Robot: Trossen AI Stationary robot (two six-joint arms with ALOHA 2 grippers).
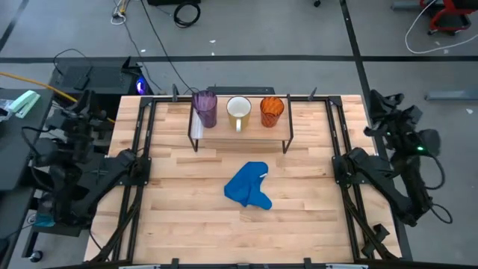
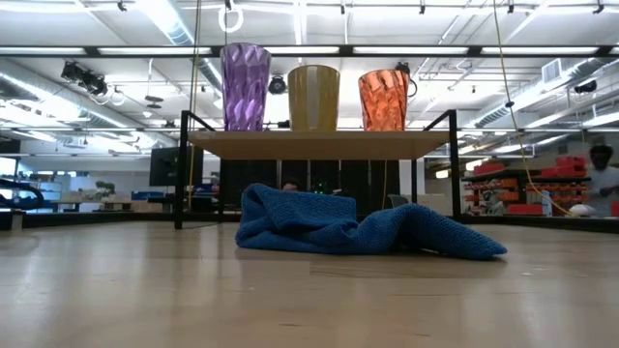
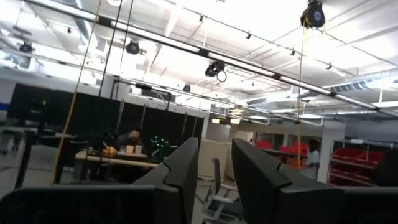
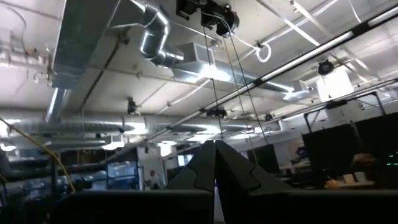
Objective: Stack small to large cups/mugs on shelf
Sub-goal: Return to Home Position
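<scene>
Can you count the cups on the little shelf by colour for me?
Tall translucent purple cup: 1
Pale yellow handled mug: 1
Translucent orange cup: 1
Total on the light-wood shelf: 3

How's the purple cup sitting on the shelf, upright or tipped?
Upright. In the low view the purple cup stands straight on the shelf, mouth up, beside the mug.

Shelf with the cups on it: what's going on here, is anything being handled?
Nothing is being handled. The purple cup, the handled mug and the orange cup stand upright in a row on the shelf. The blue cloth lies crumpled on the table before it. Both arms are moving, raised at the table's sides, left gripper open, right gripper shut, both empty.
</scene>
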